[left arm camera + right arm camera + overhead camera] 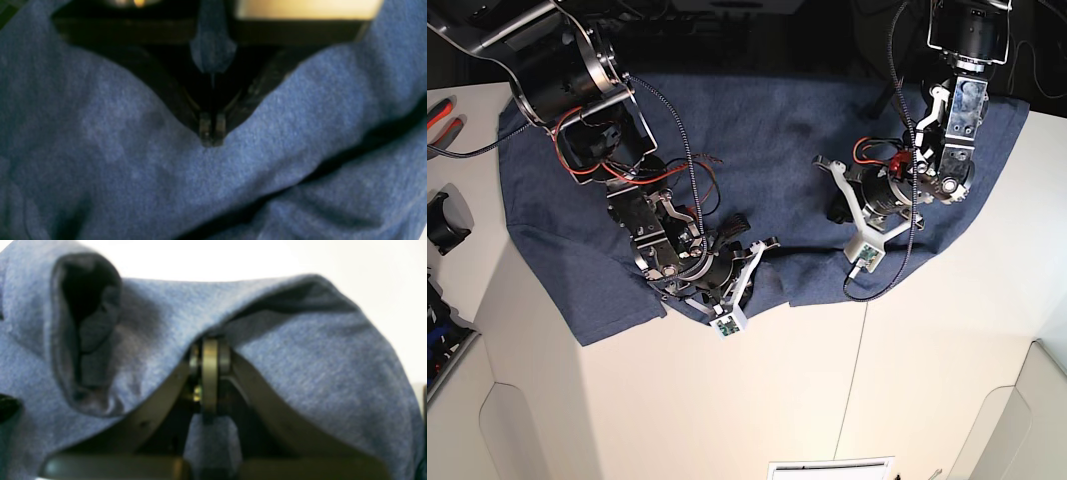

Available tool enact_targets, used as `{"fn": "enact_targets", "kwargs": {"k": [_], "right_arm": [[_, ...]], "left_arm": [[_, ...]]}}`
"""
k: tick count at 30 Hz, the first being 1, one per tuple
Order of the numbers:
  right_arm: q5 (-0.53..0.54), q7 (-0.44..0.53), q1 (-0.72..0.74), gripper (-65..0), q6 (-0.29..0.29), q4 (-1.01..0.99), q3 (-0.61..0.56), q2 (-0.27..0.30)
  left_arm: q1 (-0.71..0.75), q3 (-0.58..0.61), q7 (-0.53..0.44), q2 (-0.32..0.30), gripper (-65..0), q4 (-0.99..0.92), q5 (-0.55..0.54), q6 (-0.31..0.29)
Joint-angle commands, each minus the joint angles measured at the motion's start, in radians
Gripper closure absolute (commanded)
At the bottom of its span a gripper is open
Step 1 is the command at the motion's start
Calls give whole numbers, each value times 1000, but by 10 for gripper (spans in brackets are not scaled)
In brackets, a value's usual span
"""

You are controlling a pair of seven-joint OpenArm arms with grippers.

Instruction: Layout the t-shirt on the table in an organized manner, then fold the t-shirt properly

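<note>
The slate-blue t-shirt (757, 130) lies spread over the far half of the white table (847, 380), and no lettering shows. In the base view my right gripper (765, 268) is at the shirt's near hem, where the cloth bunches up. The right wrist view shows this gripper (210, 353) shut on a fold of t-shirt (300, 356) that drapes over both fingers. My left gripper (833, 211) is over the shirt's right-hand part. Seen from the left wrist, that gripper (211, 133) is shut on nothing, with its bare fingertips together above the t-shirt (133, 160).
A red-handled tool (439, 113) and a black object (443, 221) lie at the left edge. Raised white corner panels stand at the near left (512, 430) and near right (1027, 400). A white label (832, 468) sits at the near edge.
</note>
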Motion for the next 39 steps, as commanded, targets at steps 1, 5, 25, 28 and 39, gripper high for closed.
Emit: {"fn": "enact_targets", "kwargs": {"k": [1, 5, 25, 28, 39], "right_arm": [[-22, -79, -1, 0, -11, -6, -1, 6], [-22, -79, -1, 0, -11, -6, -1, 6], [-21, -78, -1, 0, -11, -6, -1, 5], [-21, -78, -1, 0, -11, -6, -1, 5], [-21, -78, -1, 0, -11, -6, -1, 6]], "left_arm": [[-14, -13, -56, -6, 0, 27, -3, 2], [-14, -79, -201, -5, 0, 108, 28, 3], [-647, -16, -264, -56, 0, -645, 31, -237], [-766, 103, -264, -55, 0, -812, 61, -237], [-836, 623, -198, -64, 0, -875, 157, -237]]}}
